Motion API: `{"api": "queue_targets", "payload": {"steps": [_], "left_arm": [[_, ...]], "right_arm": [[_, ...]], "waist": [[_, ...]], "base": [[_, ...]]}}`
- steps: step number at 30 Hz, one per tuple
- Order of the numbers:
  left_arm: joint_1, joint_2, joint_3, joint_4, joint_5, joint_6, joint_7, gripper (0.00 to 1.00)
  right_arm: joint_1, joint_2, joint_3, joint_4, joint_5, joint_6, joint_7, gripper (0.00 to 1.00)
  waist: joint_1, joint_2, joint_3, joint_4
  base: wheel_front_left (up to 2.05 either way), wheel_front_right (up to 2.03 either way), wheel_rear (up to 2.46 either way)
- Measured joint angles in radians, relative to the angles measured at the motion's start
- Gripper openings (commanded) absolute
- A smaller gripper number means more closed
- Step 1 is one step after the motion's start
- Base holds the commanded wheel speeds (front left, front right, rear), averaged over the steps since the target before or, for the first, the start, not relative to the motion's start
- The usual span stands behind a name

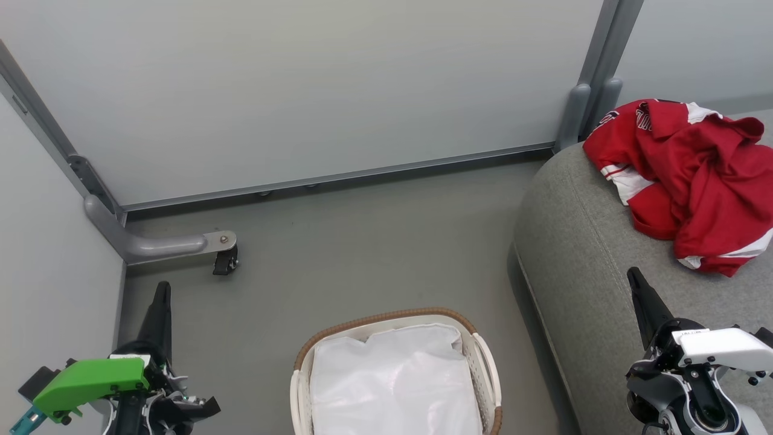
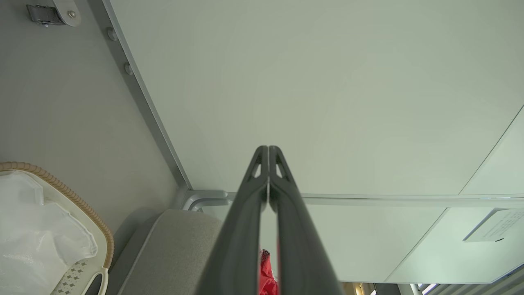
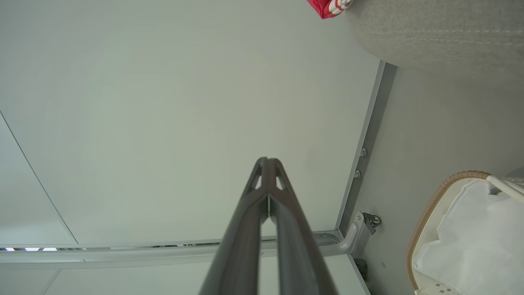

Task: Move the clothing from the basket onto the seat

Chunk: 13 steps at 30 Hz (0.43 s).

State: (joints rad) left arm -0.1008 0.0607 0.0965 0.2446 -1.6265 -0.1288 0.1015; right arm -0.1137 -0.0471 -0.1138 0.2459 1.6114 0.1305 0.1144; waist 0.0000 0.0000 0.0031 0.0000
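The red jerseys (image 1: 682, 175) lie crumpled in a heap on the grey sofa (image 1: 580, 254) at the right of the head view. A scrap of the red jerseys (image 2: 267, 270) peeks between my left fingers, and a corner of them (image 3: 327, 6) shows at the top of the right wrist view. The white basket (image 1: 486, 356) with its brown woven rim stands on the floor at bottom centre, holding just its white liner (image 1: 392, 380). My left gripper (image 1: 162, 290) is shut at the lower left, holding nothing. My right gripper (image 1: 634, 278) is shut over the sofa's front, holding nothing.
Pale partition walls (image 1: 302, 90) enclose the space at the back and left. A grey metal foot with a caster (image 1: 224, 260) juts onto the grey floor (image 1: 374, 254) at the left. The sofa (image 2: 172, 246) stands close beside the basket (image 2: 61, 188).
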Motion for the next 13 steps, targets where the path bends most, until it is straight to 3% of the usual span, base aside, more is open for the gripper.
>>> {"api": "queue_targets", "payload": {"steps": [13], "left_arm": [[-0.002,-0.001,0.002,0.0,0.0,0.0,0.003,0.0]], "right_arm": [[0.0,0.0,0.0,0.0,0.0,0.0,0.0,0.0]], "waist": [[0.0,0.0,0.0,0.0]], "base": [[0.0,0.0,0.0]]}}
